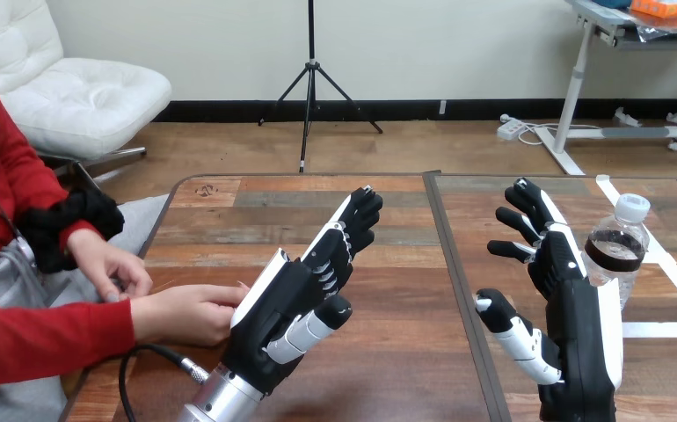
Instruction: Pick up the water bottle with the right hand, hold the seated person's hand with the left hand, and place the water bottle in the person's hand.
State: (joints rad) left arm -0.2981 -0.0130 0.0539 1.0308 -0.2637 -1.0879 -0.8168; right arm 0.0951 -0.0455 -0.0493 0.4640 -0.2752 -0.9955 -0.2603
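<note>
Right hand (pixel 578 303) hovers beside clear water bottle (pixel 618 253) (white cap, dark label).

Right hand (pixel 574 303) beside upright water bottle (pixel 616 253)

The right robot hand (pixel 574 303) partly hides the base of the water bottle (pixel 617 249).
</note>
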